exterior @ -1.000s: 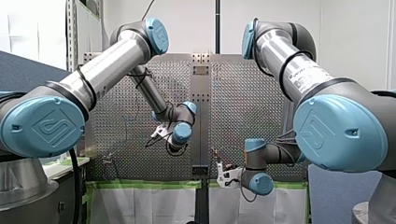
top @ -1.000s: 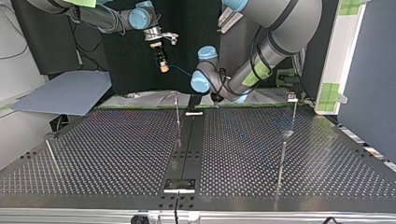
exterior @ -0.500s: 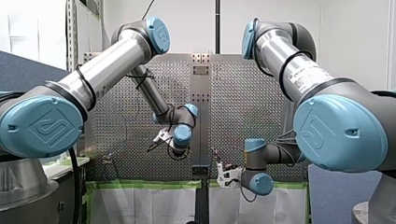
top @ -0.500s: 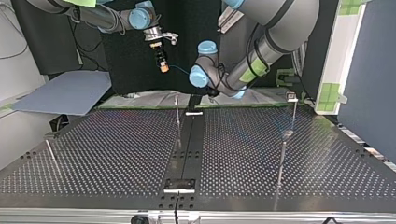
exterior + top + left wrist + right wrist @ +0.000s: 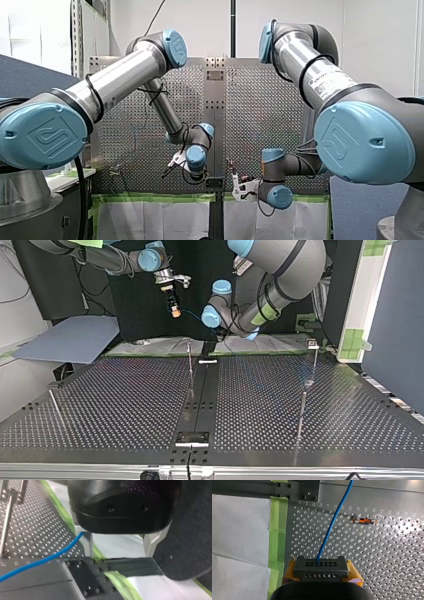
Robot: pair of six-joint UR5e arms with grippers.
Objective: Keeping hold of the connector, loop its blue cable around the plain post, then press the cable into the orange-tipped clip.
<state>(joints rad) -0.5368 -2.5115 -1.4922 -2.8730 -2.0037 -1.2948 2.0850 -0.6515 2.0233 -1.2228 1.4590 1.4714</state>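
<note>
Clip (image 5: pixel 364 520) beside cable (image 5: pixel 331 527), ahead of connector (image 5: pixel 320 566)

Lit brightly and evenly in the front view, with soft highlights along the silver arm tubes (image 5: pixel 120 75). Looked dimmer in the top view: dark backdrop, faint sheen across the bench (image 5: pixel 125 400). Fairly clear in the left wrist view, with the left claw (image 5: pixel 120 553) looming dark and out of focus, the cable (image 5: pixel 50 560) clean-edged. Came out crisp on the connector (image 5: pixel 321 567) in the right wrist view, and bright but still clear on the bench beyond the clip (image 5: pixel 364 520).
</note>
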